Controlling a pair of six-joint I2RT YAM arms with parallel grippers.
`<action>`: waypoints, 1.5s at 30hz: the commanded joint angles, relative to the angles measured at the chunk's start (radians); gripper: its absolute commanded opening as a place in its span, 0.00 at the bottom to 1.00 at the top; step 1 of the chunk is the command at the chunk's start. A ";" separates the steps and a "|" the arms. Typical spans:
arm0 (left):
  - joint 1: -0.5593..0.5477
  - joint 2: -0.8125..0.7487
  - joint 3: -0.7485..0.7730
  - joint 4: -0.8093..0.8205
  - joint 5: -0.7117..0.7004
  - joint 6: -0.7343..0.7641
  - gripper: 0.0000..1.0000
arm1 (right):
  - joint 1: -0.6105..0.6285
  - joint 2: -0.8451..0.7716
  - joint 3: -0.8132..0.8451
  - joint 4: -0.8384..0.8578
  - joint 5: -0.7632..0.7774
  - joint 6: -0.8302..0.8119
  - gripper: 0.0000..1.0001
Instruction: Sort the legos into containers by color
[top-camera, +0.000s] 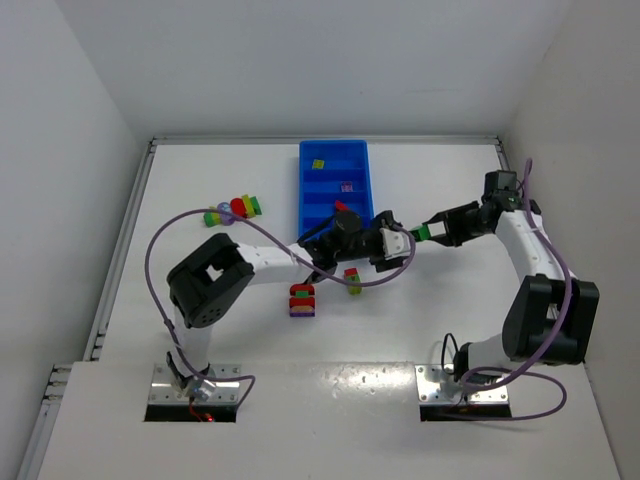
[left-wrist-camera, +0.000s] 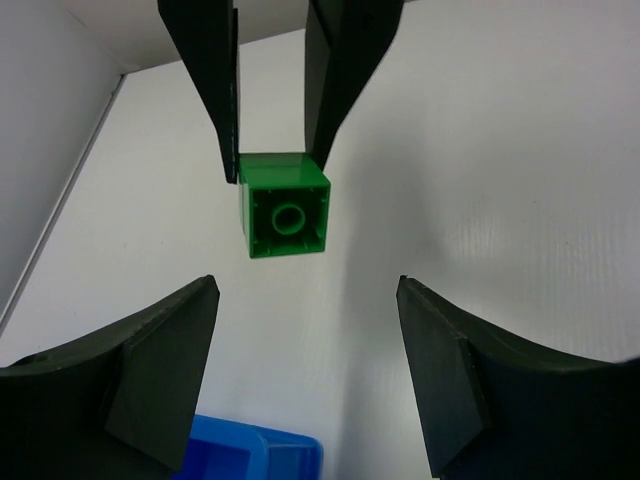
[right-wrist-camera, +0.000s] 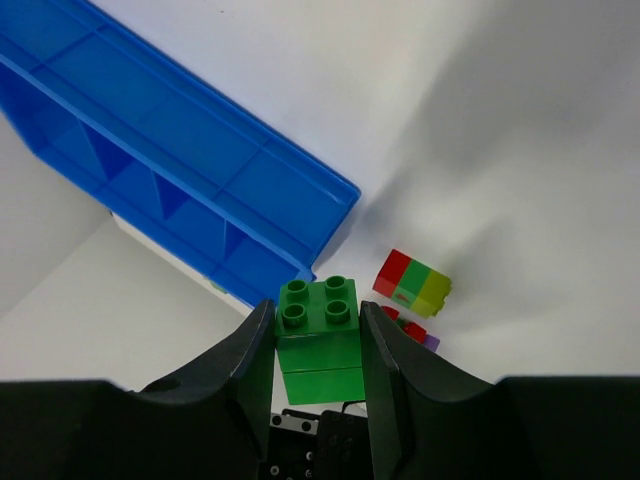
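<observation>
My right gripper (right-wrist-camera: 318, 308) is shut on a green lego (right-wrist-camera: 320, 338), held above the table to the right of the blue tray (right-wrist-camera: 180, 150). In the top view the gripper (top-camera: 428, 232) and its lego (top-camera: 424, 232) meet my left gripper (top-camera: 403, 242) nose to nose. In the left wrist view the green lego (left-wrist-camera: 287, 205) hangs between the right gripper's dark fingers (left-wrist-camera: 205, 80). My left gripper (left-wrist-camera: 307, 287) is open and empty just short of it. The tray (top-camera: 312, 215) holds a yellow-green lego (top-camera: 318, 164), a purple one (top-camera: 347, 186) and a red one (top-camera: 340, 204) in separate compartments.
A red, green and yellow-green cluster (top-camera: 352, 277) lies below the tray, also in the right wrist view (right-wrist-camera: 412, 283). A red and purple cluster (top-camera: 302, 300) lies nearer the front. Another mixed cluster (top-camera: 232, 210) lies left of the tray. Walls enclose the table.
</observation>
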 joint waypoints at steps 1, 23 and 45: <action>-0.018 0.018 0.061 0.101 -0.025 0.018 0.78 | -0.005 -0.022 0.011 0.002 -0.051 0.036 0.00; -0.037 0.093 0.169 0.071 -0.032 -0.004 0.74 | 0.004 -0.004 0.012 0.042 -0.089 0.055 0.00; -0.087 -0.001 0.046 0.155 -0.167 0.074 0.10 | -0.029 0.047 -0.005 0.042 -0.071 0.064 0.00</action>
